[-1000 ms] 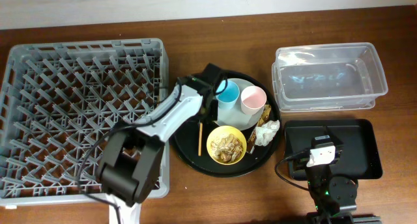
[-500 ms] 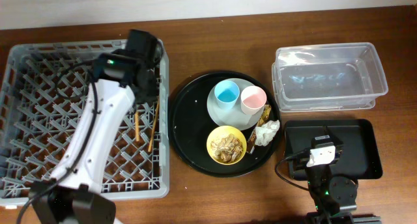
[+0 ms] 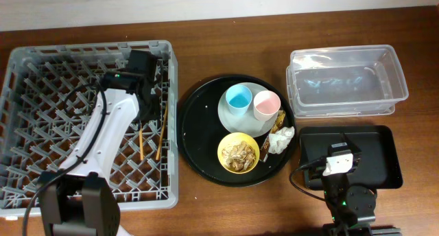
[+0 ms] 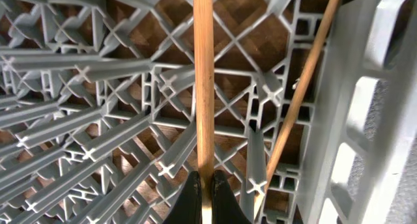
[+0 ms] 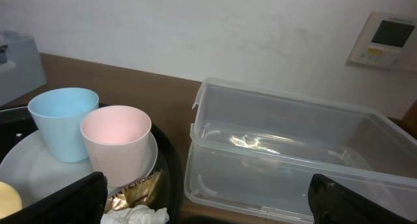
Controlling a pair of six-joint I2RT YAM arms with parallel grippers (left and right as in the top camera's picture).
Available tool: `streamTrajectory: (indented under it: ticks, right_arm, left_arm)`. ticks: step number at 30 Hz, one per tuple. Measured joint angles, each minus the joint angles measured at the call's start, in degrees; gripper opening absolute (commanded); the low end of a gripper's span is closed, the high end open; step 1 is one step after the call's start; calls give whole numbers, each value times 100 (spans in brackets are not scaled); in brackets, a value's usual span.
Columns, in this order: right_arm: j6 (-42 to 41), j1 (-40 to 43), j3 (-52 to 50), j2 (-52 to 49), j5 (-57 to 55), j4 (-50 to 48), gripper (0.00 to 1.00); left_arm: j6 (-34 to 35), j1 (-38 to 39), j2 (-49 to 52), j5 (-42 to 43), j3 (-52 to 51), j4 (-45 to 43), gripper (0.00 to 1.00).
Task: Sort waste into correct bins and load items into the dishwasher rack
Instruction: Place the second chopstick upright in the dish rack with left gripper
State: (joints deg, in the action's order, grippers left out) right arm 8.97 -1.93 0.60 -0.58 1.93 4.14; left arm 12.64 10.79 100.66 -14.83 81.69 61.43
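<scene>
Over the dishwasher rack (image 3: 89, 49), left gripper (image 4: 203, 193) pinches one chopstick (image 4: 203, 87).

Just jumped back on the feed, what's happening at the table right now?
The left end effector is shut on one chopstick, holding it over the dishwasher rack. The other chopstick lies in the rack right beside it. The right end effector is open and holds nothing, by the small black tray. The blue cup, pink cup, plate, yellow bowl with food scraps, tissue and wrapper all sit on the round black tray, not yet sorted.
</scene>
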Motion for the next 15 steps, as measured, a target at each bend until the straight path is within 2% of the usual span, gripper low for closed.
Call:
streamTrajectory:
  ticks: [1,5,6,7,15]
  right_arm:
    - [2,0,-2,0,0,0,99]
    - [2,0,-2,0,0,0,99]
    - [0,0,-2,0,0,0,99]
    - [4,0,-2,0,2,0,99]
    - [2,0,0,0,2,0,99]
  left_arm:
    - [22,0,0,9,-24,-9,15]
    - [-24,0,0,2,-103,-26,30]
    - [-17,0,0,4,-114,-33,40]
    - [-26,0,0,4,-120,-37,44]
    - [-42,0,0,42,-98,31,44]
